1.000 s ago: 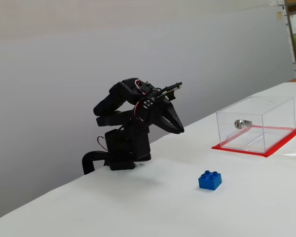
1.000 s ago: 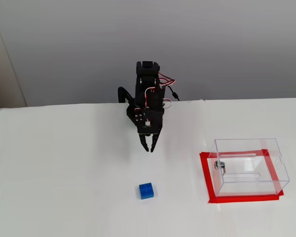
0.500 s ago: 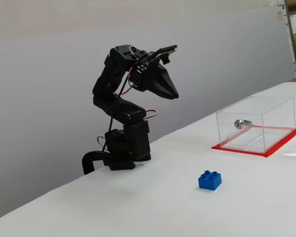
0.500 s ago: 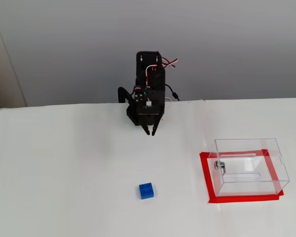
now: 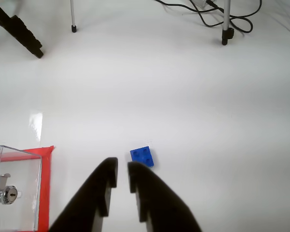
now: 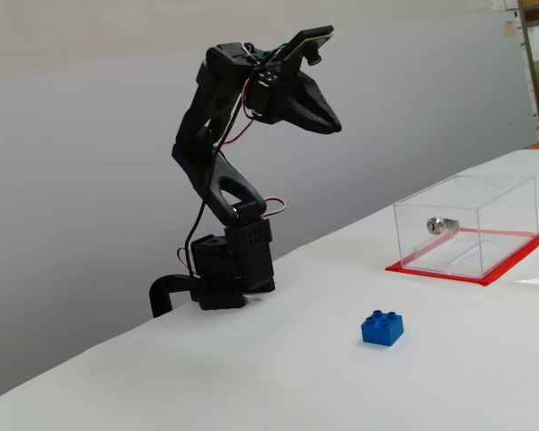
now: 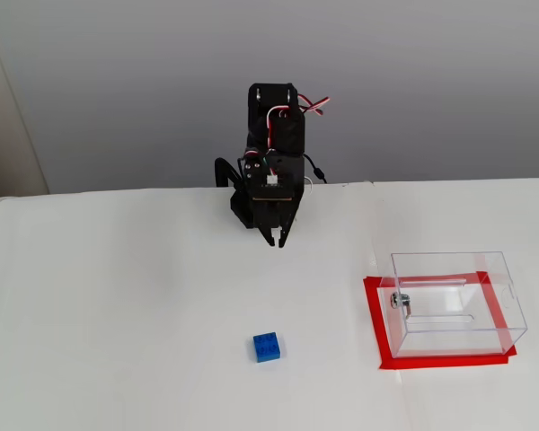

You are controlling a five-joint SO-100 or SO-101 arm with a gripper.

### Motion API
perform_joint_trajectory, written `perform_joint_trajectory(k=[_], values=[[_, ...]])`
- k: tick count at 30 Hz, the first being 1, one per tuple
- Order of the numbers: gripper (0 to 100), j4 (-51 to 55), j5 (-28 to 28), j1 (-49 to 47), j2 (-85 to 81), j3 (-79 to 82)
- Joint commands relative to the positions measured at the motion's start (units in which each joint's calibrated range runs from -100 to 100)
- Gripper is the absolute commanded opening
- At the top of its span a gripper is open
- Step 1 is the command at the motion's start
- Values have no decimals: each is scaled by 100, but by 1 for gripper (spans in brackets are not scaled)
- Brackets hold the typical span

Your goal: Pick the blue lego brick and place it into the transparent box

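While raised high above the table (image 6: 278, 386) on its arm (image 6: 217, 171), gripper (image 6: 334, 127) angled down and forward, jaws nearly together with only a thin slit between them, empty. In the wrist view, gripper (image 5: 122, 170) enters from 6 o'clock, tips pointing to 12. Brick (image 5: 142, 156) just past the tips at about 1 o'clock, studs up, flat on the table, untouched. Box (image 5: 14, 188) at 9 o'clock of the gripper, standing on a red mat (image 5: 44, 188), with a small silver cylinder (image 5: 5, 194) inside. In a fixed view from the front, brick (image 7: 268, 347) at 6 o'clock of the gripper (image 7: 278, 241), well apart; box (image 7: 456, 301) at 3 o'clock of the brick. In the side fixed view, brick (image 6: 382, 328) near the box (image 6: 467, 224), not touching.
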Motion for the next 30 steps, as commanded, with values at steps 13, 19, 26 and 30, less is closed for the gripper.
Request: perform_joint_trajectory(k=[13,19,26,30], values=[[26,212,-734,12,1224,-791],[28,212,-536,279,1394,-502],[28,29,-333,737,1487,149],[28,-136,-66,855,1682,348]])
